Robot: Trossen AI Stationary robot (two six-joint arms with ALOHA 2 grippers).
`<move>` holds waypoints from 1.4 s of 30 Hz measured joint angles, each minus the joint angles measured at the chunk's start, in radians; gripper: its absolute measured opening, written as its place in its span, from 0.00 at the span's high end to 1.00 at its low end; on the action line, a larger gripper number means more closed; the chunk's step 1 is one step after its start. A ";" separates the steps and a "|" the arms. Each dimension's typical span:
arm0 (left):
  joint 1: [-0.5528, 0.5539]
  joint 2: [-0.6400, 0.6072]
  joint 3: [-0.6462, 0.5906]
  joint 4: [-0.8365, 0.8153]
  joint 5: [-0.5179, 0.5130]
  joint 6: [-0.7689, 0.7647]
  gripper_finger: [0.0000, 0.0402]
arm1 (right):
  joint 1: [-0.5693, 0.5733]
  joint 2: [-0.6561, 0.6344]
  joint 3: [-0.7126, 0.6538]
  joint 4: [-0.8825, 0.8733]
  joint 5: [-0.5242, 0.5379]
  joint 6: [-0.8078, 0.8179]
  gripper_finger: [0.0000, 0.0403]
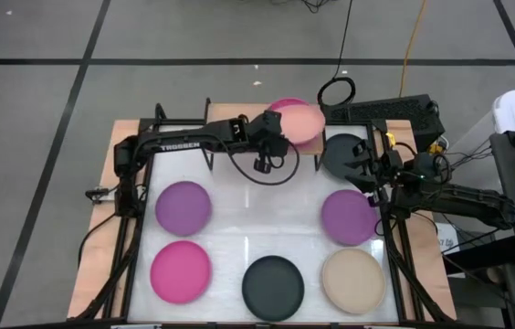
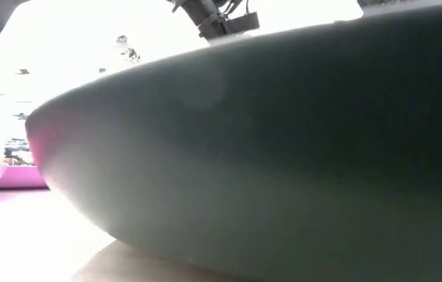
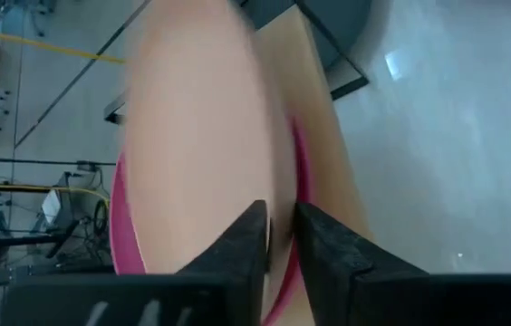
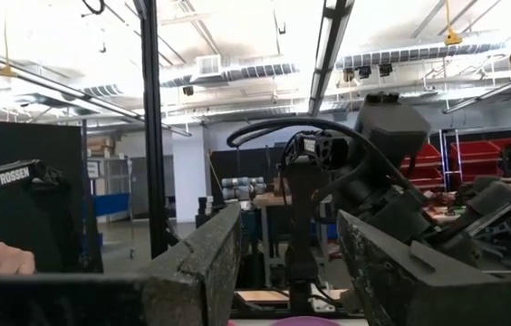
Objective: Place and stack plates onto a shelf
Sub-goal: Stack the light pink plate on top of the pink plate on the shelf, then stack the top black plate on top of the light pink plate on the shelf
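My left gripper (image 1: pixel 274 139) reaches over the shelf (image 1: pixel 317 155) at the table's far edge and is shut on a light pink plate (image 1: pixel 301 124). That plate lies over a magenta plate (image 1: pixel 284 107), whose rim shows beside it in the left wrist view (image 3: pixel 125 244). A black plate (image 1: pixel 341 152) sits on the table, right of the shelf. My right gripper (image 1: pixel 364 164) is open at that plate's near right edge, and in its wrist view (image 4: pixel 287 226) nothing is between the fingers. My left gripper pinches the light pink plate's rim (image 3: pixel 265 186) between its two fingers (image 3: pixel 246 240), on the side toward the table's left. The fingers come in from the left, slanting down. The plate is held at a tilt over the magenta plate; whether it rests on it I cannot tell.
On the table in front of the shelf lie a purple plate (image 1: pixel 183 206), a magenta plate (image 1: pixel 181 270), a black plate (image 1: pixel 273 286), a beige plate (image 1: pixel 353 279) and a second purple plate (image 1: pixel 349 217). The black plate (image 2: pixel 284 149) fills the low view.
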 joint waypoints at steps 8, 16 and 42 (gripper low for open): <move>-0.007 -0.028 0.000 0.014 -0.099 -0.028 0.60 | 0.000 0.000 0.000 -0.023 0.000 0.008 0.59; -0.045 -0.173 0.000 0.004 -0.118 -0.181 0.52 | 0.000 0.000 0.000 -0.062 0.001 -0.009 0.59; -0.283 -0.770 -1.133 1.274 -0.112 -0.526 0.52 | 0.002 0.173 0.178 -0.709 0.394 -0.185 0.59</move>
